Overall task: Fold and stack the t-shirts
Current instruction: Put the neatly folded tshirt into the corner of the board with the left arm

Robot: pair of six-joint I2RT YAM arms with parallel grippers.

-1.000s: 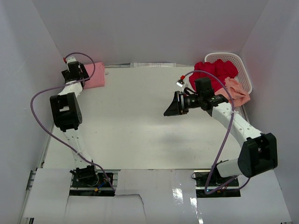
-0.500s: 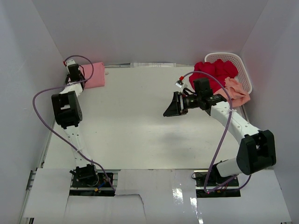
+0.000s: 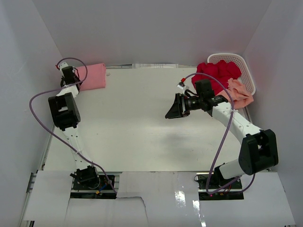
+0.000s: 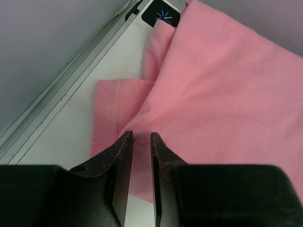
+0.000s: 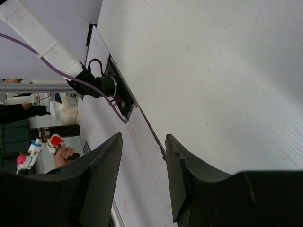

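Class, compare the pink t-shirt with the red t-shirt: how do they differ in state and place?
The pink t-shirt lies folded flat; the red t-shirt is a crumpled heap. The pink t-shirt sits on the table at its far left corner; the red t-shirt spills from the white basket at the far right. Both are plain cloth.
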